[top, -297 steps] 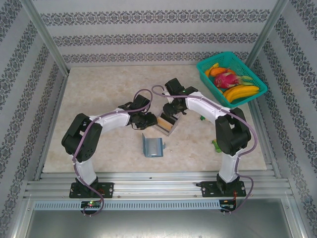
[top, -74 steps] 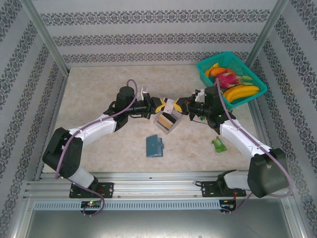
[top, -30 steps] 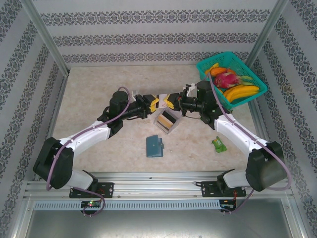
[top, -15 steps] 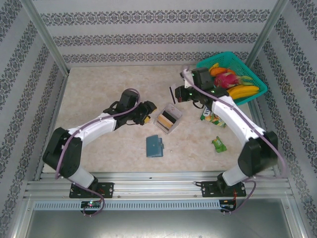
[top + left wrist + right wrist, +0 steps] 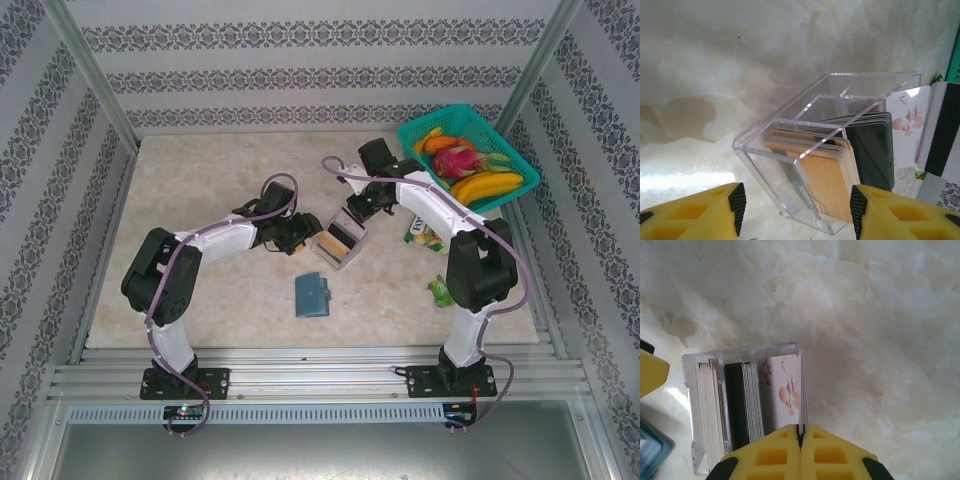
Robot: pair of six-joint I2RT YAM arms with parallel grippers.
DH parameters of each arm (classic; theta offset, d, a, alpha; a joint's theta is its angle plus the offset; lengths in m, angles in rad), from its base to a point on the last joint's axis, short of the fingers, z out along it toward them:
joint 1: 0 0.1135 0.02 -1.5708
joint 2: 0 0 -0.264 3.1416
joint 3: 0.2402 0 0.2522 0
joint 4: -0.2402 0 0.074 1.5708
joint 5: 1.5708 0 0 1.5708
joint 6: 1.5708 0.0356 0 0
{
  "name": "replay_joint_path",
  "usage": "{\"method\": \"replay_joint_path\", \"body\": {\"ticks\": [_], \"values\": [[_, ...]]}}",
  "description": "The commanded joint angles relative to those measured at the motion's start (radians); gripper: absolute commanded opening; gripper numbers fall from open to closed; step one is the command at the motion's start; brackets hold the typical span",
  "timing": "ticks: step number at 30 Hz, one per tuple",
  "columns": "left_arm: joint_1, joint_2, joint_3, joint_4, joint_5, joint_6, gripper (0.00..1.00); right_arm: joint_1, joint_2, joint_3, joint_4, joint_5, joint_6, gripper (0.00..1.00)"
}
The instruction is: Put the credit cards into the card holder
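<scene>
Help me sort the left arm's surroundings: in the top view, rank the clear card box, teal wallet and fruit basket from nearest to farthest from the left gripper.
From the left gripper:
1. clear card box, just to its right.
2. teal wallet, toward the table's near edge.
3. fruit basket, in the far right corner.

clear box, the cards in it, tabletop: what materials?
Clear box: likely acrylic, glossy; see-through walls, bright cut edges. Cards: probably plastic, satin; thin stiff sheets standing upright. Tabletop: marble-look, polished; veining and glare, could be laminate.
</scene>
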Motion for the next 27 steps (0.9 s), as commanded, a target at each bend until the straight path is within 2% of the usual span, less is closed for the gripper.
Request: {"method": "replay_joint_path", "body": {"ticks": [1, 6, 9, 12, 14, 16, 21, 25, 27], "values": [[0.013, 0.026, 0.029, -0.019, 0.023, 0.031, 0.59, 0.028, 0.051, 0.046, -0.072, 0.045, -0.067, 0.00], [0.013, 0.033, 0.023, -0.013, 0.020, 0.029, 0.56, 0.022, 0.059, 0.048, -0.087, 0.025, -0.024, 0.00], [0.013, 0.041, 0.023, -0.010, 0.025, 0.031, 0.56, -0.001, 0.016, -0.021, 0.011, -0.065, 0.009, 0.00], [0.013, 0.054, 0.027, 0.000, 0.039, 0.032, 0.54, 0.008, 0.022, -0.026, 0.000, -0.056, -0.012, 0.03], [0.013, 0.061, 0.028, 0.009, 0.048, 0.031, 0.54, 0.008, 0.037, -0.012, -0.023, -0.044, -0.002, 0.06], [0.013, 0.067, 0.028, 0.012, 0.046, 0.031, 0.53, 0.010, 0.051, -0.002, -0.040, -0.012, 0.005, 0.16], [0.013, 0.083, 0.030, 0.015, 0.044, 0.032, 0.51, 0.010, 0.027, 0.003, -0.030, 0.060, 0.079, 0.30], [0.013, 0.087, 0.022, 0.024, 0.038, 0.031, 0.46, 0.017, -0.036, -0.032, 0.015, 0.074, 0.125, 0.33], [0.013, 0.091, 0.018, 0.031, 0.035, 0.028, 0.46, 0.021, -0.058, -0.053, 0.032, 0.039, 0.151, 0.32]]}}
